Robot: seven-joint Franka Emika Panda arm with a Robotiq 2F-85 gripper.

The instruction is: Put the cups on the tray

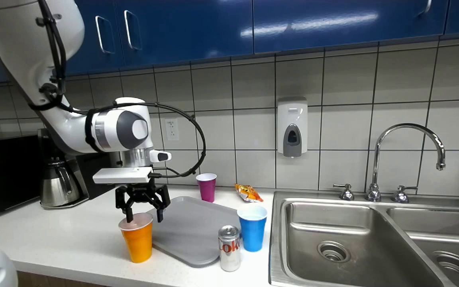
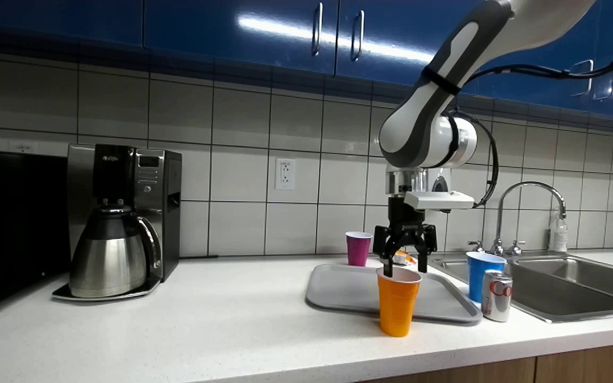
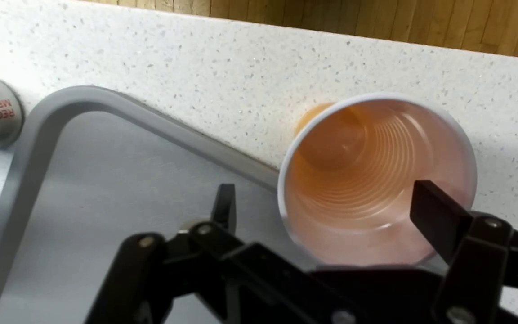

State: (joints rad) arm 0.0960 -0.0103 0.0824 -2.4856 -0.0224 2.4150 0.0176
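My gripper [image 1: 144,217] stands open, pointing down at the orange cup [image 1: 138,243], which is upright on the counter just in front of the tray. In the wrist view one finger [image 3: 439,216] overlaps the mouth of the orange cup [image 3: 353,157], while the opposite one shows over the tray [image 3: 106,180]. Whether that first fingertip dips below the rim I cannot tell. The grey tray [image 2: 338,287] lies flat. A blue cup [image 1: 253,231] stands beside its sink-side end. At the tray's far edge is the purple cup [image 2: 358,250], upright.
A silver drink can [image 1: 229,251] stands close to the blue cup and the tray's corner. An orange snack bag [image 1: 248,193] lies near the wall. The steel sink [image 1: 333,223] borders the counter, and a coffee maker [image 2: 120,234] occupies the opposite end.
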